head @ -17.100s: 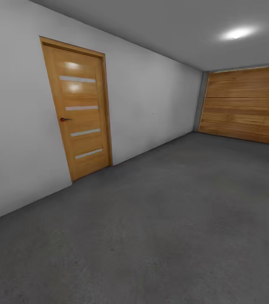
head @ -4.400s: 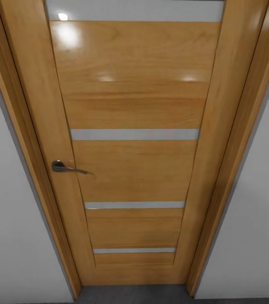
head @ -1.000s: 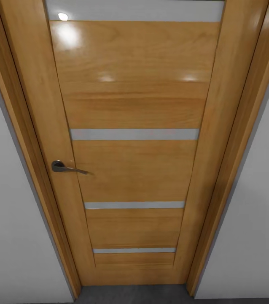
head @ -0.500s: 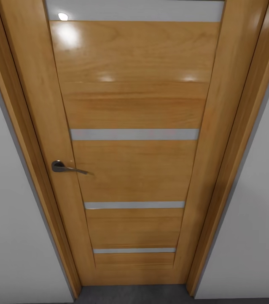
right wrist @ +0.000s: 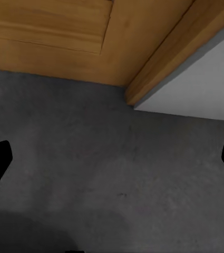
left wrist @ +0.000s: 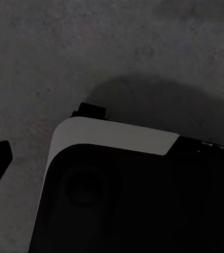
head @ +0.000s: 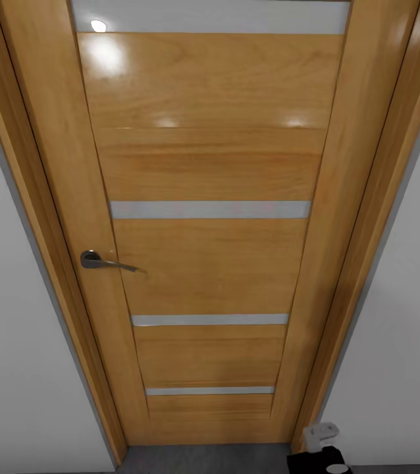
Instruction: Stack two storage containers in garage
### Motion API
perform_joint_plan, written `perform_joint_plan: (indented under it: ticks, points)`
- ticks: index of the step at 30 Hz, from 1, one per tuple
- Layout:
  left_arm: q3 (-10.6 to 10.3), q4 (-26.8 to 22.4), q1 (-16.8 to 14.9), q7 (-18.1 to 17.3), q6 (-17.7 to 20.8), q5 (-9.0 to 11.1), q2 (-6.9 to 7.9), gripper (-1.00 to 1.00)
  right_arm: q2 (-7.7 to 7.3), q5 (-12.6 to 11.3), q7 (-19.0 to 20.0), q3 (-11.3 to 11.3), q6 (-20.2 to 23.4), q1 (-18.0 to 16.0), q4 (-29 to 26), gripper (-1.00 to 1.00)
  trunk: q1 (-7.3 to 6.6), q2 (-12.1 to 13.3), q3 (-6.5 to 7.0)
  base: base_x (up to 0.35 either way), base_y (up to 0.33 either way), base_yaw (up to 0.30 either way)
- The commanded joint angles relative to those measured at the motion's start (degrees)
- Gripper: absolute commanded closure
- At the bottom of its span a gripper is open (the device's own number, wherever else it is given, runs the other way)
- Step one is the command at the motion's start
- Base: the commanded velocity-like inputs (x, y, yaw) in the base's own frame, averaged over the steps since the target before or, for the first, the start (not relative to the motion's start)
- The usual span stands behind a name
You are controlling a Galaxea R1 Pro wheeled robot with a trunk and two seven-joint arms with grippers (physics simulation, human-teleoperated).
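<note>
Since half a second ago the right arm (head: 320, 451) has risen into the head view's lower right corner, near the door frame's foot; camera unmoved. Right gripper (right wrist: 112, 158) fingertips stand well apart over the floor (right wrist: 90, 174), nothing between; left gripper's state I cannot tell. Door (head: 210, 263) is closed, its handle (head: 105, 262) on the opposite side from that arm; judged step: open it, reach across, press the lever down before pulling. No storage containers in sight, presumably beyond the door.
</note>
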Motion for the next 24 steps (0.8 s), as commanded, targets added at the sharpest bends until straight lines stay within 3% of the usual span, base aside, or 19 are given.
perform_joint_plan:
  ticks: [1,8,13,20,21,24]
  points:
    - [0.3,0.0,0.0,0.0,-0.1,0.1,-0.03,-1.00,0.25,0.4,0.0,0.6,1.6,0.0,-2.3,-1.00,0.00,0.0,-0.05,0.000,0.000,0.000]
    - [0.3,0.0,0.0,0.0,-0.1,0.1,-0.01,-1.00,2.18,0.8,-0.2,4.0,8.7,0.0,-11.4,-1.00,0.00,0.0,-0.05,0.000,0.000,0.000]
    - [0.3,0.0,0.0,0.0,-0.1,0.1,-0.08,-1.00,3.12,0.8,-0.2,4.4,9.2,0.0,-12.4,-1.00,0.00,0.0,-0.05,0.000,0.000,0.000]
    - [0.3,0.4,0.0,0.0,-0.1,0.1,-0.01,-1.00,4.27,0.9,-0.3,4.6,7.6,-0.2,-13.1,-1.00,0.00,0.0,-0.05,0.000,0.000,0.000]
    - [0.3,0.6,0.0,0.0,-0.1,0.2,-0.01,-1.00,4.36,1.1,-0.6,8.6,2.3,-2.3,-13.2,-1.00,0.00,0.0,-0.05,0.000,0.000,0.000]
    - [0.3,0.6,0.0,0.0,-0.1,0.2,0.05,-1.00,5.02,1.1,-0.8,10.0,2.0,-4.9,-13.1,-1.00,0.00,0.0,-0.05,0.000,0.000,0.000]
